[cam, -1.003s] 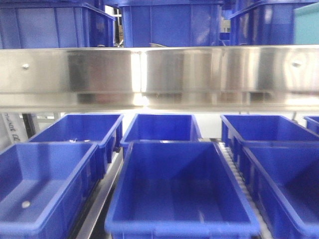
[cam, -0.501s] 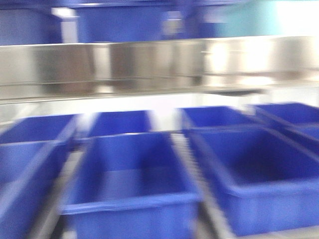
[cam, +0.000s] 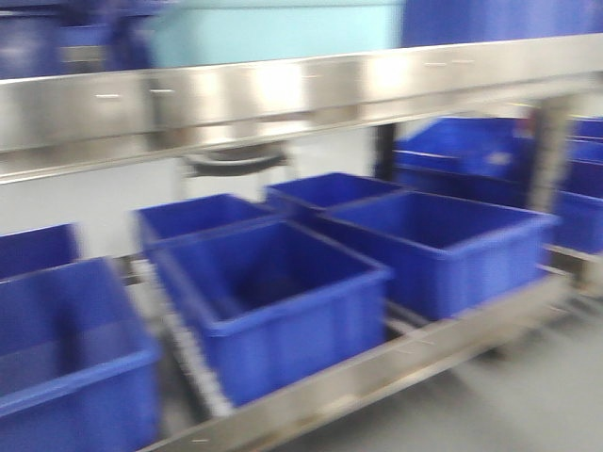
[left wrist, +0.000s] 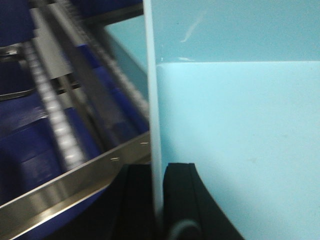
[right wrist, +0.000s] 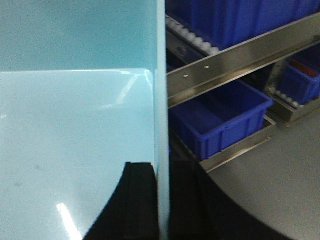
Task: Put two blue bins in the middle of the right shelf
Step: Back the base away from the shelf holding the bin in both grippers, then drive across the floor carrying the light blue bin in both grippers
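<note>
A pale sky-blue bin [left wrist: 235, 125] fills the right half of the left wrist view. My left gripper [left wrist: 158, 200] is shut on its thin side wall, one black finger on each face. In the right wrist view the same pale blue bin [right wrist: 75, 125] fills the left half, and my right gripper [right wrist: 162, 200] is shut on its opposite wall. A shelf level with a tall shiny steel lip [cam: 283, 94] crosses the top of the front view. A pale cyan face [cam: 273, 33] shows above it. Whether this level is the right shelf middle I cannot tell.
Dark blue bins [cam: 283, 292] [cam: 433, 245] sit on roller tracks [cam: 188, 348] under the lip. More bins stand past the rack's post [cam: 551, 160]. Grey floor [cam: 528, 395] lies at the lower right. A steel rail [right wrist: 240, 55] and a dark blue bin [right wrist: 220, 120] lie beside my right gripper.
The front view has swung right. The rack and its dark blue bins slid left and blurred, and the rack's right end and the floor have come into view.
</note>
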Motion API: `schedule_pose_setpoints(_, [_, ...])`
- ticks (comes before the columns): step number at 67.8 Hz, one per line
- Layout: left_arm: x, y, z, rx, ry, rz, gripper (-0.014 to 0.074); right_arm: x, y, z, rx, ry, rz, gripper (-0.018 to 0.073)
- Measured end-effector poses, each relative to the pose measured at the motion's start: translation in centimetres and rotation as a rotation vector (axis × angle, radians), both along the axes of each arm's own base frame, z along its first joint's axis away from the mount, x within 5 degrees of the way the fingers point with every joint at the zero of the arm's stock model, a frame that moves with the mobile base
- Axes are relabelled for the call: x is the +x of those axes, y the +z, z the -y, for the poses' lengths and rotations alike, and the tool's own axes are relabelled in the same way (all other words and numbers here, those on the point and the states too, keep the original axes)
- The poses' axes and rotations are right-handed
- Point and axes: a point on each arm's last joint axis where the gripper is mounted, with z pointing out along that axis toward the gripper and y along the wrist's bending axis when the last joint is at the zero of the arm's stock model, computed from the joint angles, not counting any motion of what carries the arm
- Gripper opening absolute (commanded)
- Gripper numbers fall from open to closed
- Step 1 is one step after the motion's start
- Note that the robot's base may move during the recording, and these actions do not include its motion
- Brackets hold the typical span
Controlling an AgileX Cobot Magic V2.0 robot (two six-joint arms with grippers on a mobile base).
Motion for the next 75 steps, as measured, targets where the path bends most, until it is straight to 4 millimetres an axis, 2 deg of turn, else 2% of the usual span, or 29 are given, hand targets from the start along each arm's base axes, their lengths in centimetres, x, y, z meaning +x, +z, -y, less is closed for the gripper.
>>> schedule_pose_setpoints(75, [0.00, 0.00, 0.00, 0.000, 0.000, 0.000, -0.0111, 0.00, 0.00, 0.00, 0.000, 0.000, 0.000, -0.0162])
